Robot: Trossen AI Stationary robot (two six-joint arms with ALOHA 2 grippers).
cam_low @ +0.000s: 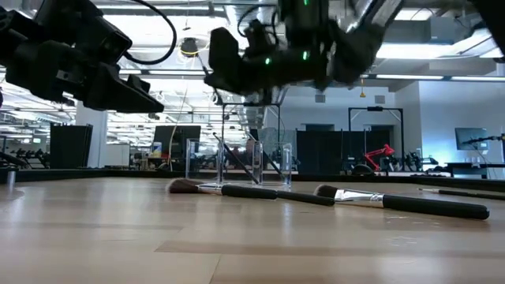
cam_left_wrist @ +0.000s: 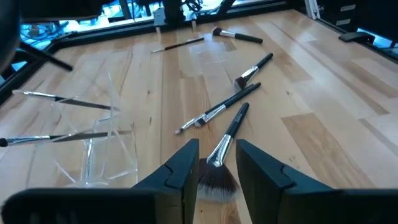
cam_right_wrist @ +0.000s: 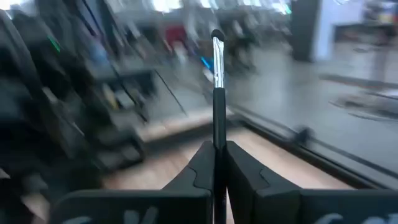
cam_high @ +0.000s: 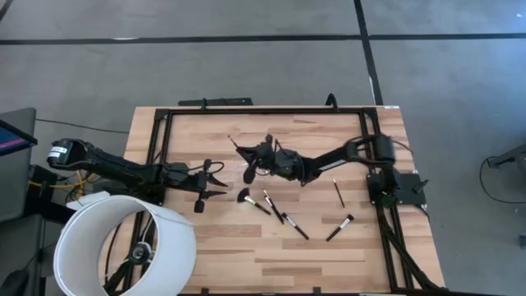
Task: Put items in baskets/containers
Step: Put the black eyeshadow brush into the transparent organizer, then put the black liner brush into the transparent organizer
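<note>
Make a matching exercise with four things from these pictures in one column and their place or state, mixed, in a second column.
Things:
1. right gripper
2. left gripper
3. clear holder
4. fluffy brush

Place or state:
A. lies flat on the table, its bristles below two open fingers
B. stands on the table with thin brushes already in it
C. shut on a thin brush
D. open, low over the table, holding nothing

Pairs: 1-C, 2-D, 3-B, 4-A

Left gripper (cam_left_wrist: 216,165) fingers apart over fluffy brush (cam_left_wrist: 222,155); clear holder (cam_left_wrist: 99,146) beside.
</note>
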